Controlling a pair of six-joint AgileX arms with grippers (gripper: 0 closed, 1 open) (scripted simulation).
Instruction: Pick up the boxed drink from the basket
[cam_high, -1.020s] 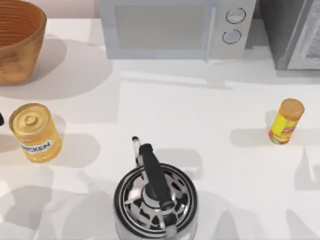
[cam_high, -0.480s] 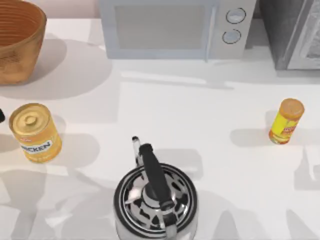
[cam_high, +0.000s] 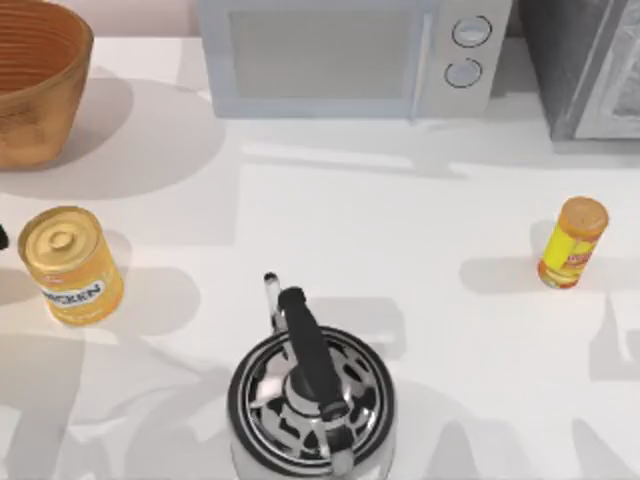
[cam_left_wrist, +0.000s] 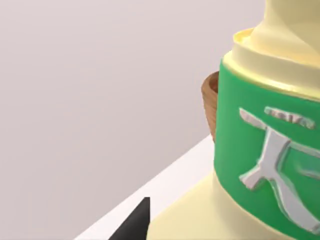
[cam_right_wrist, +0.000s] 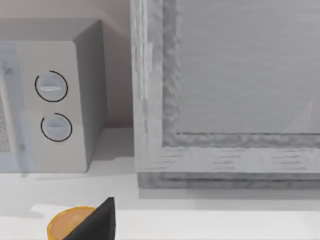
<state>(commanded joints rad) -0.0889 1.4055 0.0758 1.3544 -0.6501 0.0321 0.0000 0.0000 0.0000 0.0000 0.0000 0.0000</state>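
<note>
Our left wrist view shows a cream bottle (cam_left_wrist: 265, 150) with a green label, close up. The wicker basket (cam_high: 35, 75) sits at ten o'clock on the surface (cam_high: 400, 230). We cannot tell how either arm's jaws stand.

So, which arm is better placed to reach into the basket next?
Probably left: the basket sits at the table's far left corner, and the left wrist view shows its rim near, behind a green-labelled bottle.

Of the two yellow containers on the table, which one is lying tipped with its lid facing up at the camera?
The yellow can at the table's left, near the basket: its gold lid faces the camera. The orange-capped bottle at the right is slimmer.
</note>
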